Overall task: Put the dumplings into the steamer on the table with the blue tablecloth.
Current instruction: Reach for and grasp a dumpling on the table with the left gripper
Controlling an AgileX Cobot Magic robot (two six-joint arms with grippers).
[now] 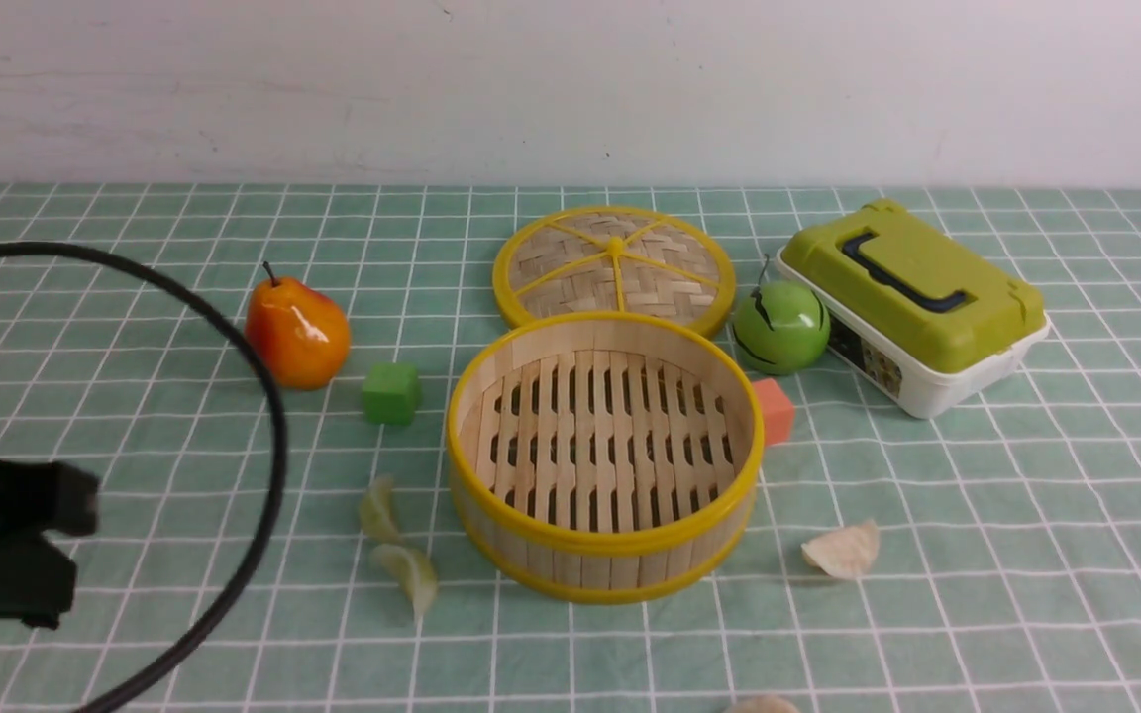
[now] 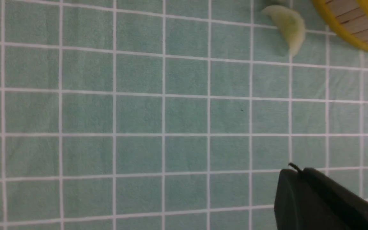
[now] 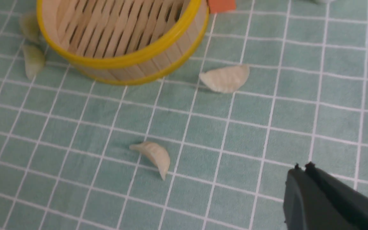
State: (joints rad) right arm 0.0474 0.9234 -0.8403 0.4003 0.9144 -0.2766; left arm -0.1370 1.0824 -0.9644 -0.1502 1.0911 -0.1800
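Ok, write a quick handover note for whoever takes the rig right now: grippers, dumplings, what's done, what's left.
Left gripper: shut, empty, over bare tablecloth.
Right gripper: shut, empty.
Steamer: open, nothing inside.
Left of it on the cloth: far green dumpling, near green dumpling.
Right of it: white dumpling; second white dumpling nearer the robot.
Done: nothing yet.
Left: all four dumplings into the steamer.
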